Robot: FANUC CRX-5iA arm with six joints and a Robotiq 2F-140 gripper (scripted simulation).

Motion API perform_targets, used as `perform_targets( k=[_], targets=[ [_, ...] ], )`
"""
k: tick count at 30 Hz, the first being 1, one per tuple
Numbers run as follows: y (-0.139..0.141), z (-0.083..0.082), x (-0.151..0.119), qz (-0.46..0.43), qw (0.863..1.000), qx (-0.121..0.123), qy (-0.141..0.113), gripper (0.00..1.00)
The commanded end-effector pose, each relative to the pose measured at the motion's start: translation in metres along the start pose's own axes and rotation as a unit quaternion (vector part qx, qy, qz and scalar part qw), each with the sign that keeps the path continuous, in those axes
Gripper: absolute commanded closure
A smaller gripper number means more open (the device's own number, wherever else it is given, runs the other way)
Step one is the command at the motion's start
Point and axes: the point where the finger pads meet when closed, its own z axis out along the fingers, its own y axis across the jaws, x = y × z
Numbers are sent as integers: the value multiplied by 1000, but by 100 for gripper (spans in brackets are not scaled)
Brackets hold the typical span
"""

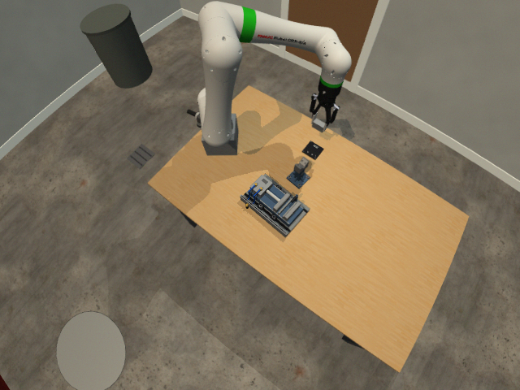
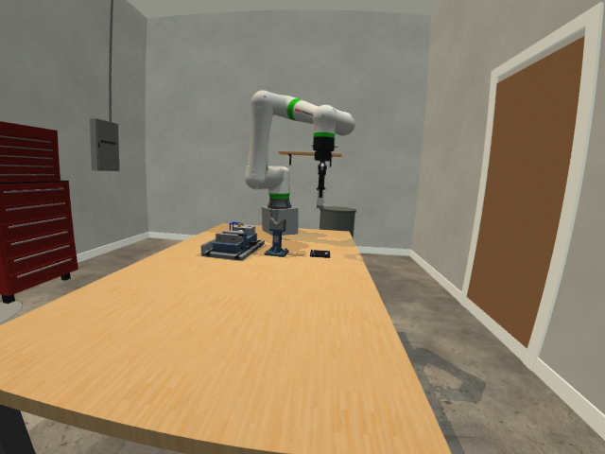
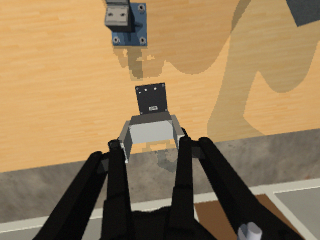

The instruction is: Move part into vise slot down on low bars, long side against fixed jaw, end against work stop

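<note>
Part [image 3: 150,133] hangs clenched in the claw [image 3: 150,145] above the infeed plate [image 3: 151,98], long axis level, spanning between the fingers

Arm: white six-joint arm [image 1: 218,71] with green bands, reaching out high, wrist pointing down.
Gripper: black two-finger gripper [image 1: 322,122], jaws clamped on the grey block [image 3: 151,132].
</note>
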Motion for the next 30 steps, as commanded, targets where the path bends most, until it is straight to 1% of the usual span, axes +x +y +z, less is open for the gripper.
perform_targets(
  k=[1,22,30],
  targets=[
    [0,0,0,0,1000,0,0,100],
    [0,0,0,0,1000,0,0,100],
    [-2,0,4,1,1000,0,0,100]
  ],
)
